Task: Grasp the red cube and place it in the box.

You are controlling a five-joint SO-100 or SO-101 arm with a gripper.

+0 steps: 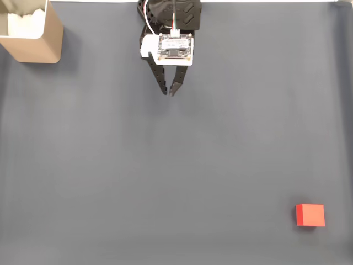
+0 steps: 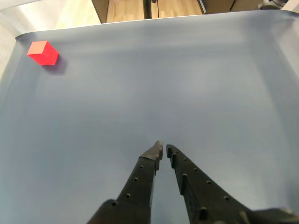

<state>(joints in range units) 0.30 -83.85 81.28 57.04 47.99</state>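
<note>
The red cube [image 1: 310, 215] lies on the grey mat near the bottom right corner of the fixed view; in the wrist view the red cube [image 2: 43, 52] sits at the far upper left. The box [image 1: 30, 34], tan cardboard with white filling inside, stands at the top left of the fixed view. My black gripper [image 1: 168, 91] hangs at the top centre, far from both cube and box. In the wrist view the gripper [image 2: 163, 149] has its fingertips almost touching, shut, with nothing between them.
A grey mat [image 1: 176, 165] covers the table. In the wrist view the mat's far edge meets a wooden floor and furniture legs [image 2: 149, 8].
</note>
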